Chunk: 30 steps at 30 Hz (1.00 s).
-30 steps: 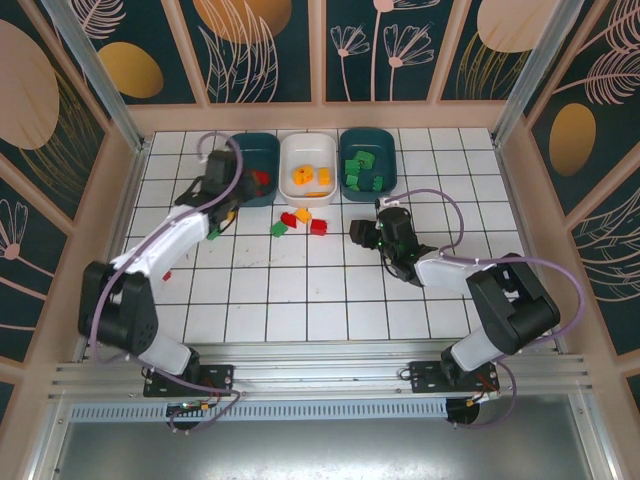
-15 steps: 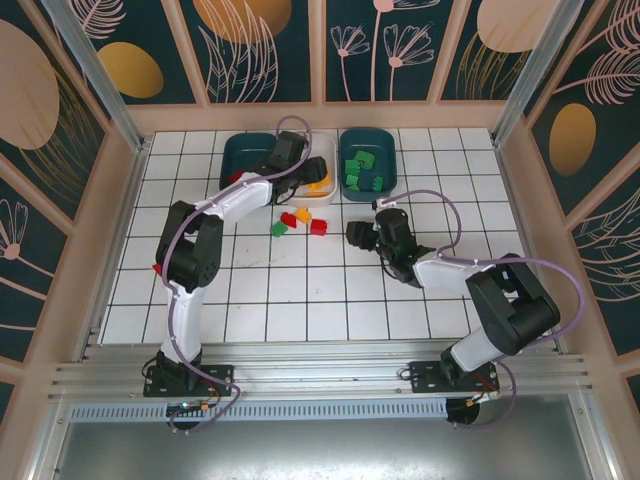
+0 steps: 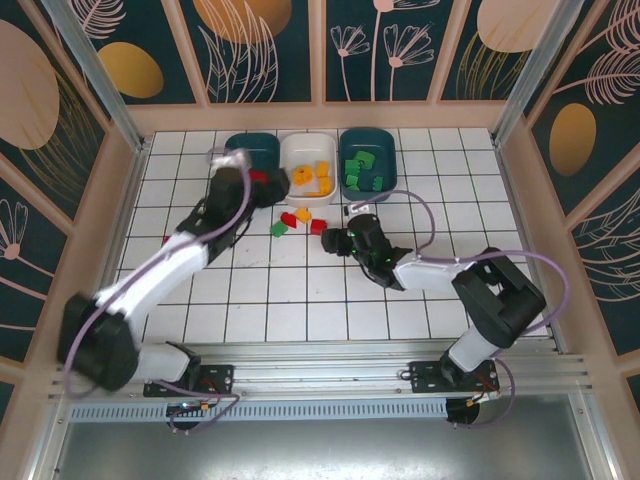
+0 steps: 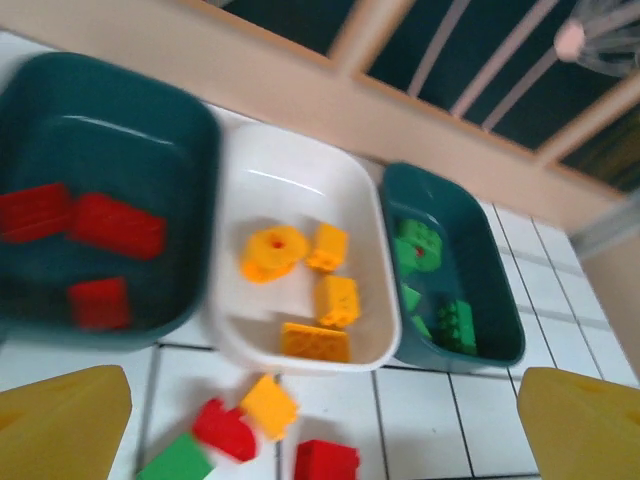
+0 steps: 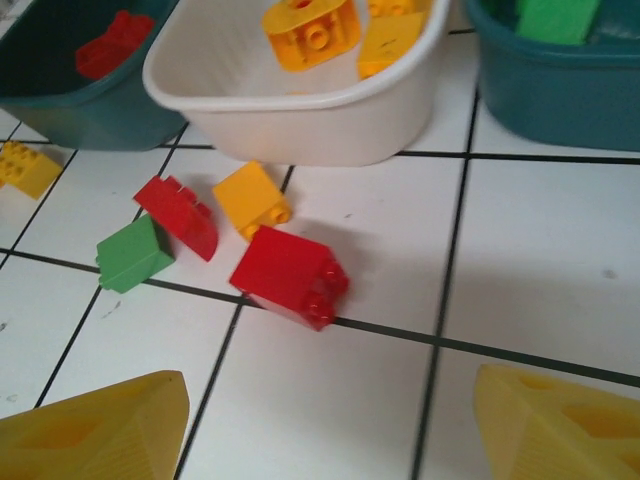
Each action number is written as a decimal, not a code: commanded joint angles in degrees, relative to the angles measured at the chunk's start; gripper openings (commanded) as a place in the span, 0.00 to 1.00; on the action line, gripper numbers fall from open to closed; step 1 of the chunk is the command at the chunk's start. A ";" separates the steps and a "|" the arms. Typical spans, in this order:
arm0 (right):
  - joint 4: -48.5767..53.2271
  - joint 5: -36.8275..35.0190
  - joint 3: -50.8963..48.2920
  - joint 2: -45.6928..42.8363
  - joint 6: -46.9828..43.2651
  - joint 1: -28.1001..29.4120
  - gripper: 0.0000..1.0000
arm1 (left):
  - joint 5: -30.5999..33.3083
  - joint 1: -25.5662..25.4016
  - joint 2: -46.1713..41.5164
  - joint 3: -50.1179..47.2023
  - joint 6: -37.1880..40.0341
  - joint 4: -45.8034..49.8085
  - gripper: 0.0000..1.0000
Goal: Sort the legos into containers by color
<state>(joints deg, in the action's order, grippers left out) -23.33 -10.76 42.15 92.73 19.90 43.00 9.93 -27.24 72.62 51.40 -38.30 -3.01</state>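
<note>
Three trays stand in a row at the back: a left teal tray (image 3: 262,148) (image 4: 110,150) with red legos, a white tray (image 3: 300,150) (image 4: 290,190) with yellow-orange ones, and a right teal tray (image 3: 378,140) (image 4: 485,285) with green ones. In front of the white tray lie loose legos: a green brick (image 3: 279,228) (image 5: 133,252), a red sloped brick (image 3: 289,219) (image 5: 180,215), a yellow brick (image 3: 302,213) (image 5: 252,198) and a red brick (image 3: 318,226) (image 5: 290,275). My left gripper (image 3: 240,190) (image 4: 320,440) hovers open and empty near the left tray. My right gripper (image 3: 335,240) (image 5: 325,420) is open just short of the red brick.
Another yellow brick (image 5: 25,165) lies left of the loose group. A small red piece (image 3: 166,239) sits far left on the tiles. A raised wooden wall runs behind the trays, with metal posts at the corners.
The left arm swung from the left tray across over the white tray and back to the left. The right gripper crept left toward the red brick.
</note>
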 commanded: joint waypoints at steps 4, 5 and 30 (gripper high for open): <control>4.77 -2.97 11.46 9.70 2.28 1.65 0.79 | 13.13 1.45 -17.89 -24.70 -11.60 4.75 0.98; 5.65 -3.31 13.03 11.13 2.69 1.62 0.80 | 13.71 1.43 -20.80 -27.03 -12.83 5.39 0.98; 16.21 -9.63 26.68 15.78 1.99 5.59 0.32 | 11.39 1.90 -33.76 -37.16 -17.39 6.04 0.99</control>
<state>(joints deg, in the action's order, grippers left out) -6.63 -18.65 67.37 113.73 24.23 46.28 20.05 -25.80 37.71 14.57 -54.04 3.22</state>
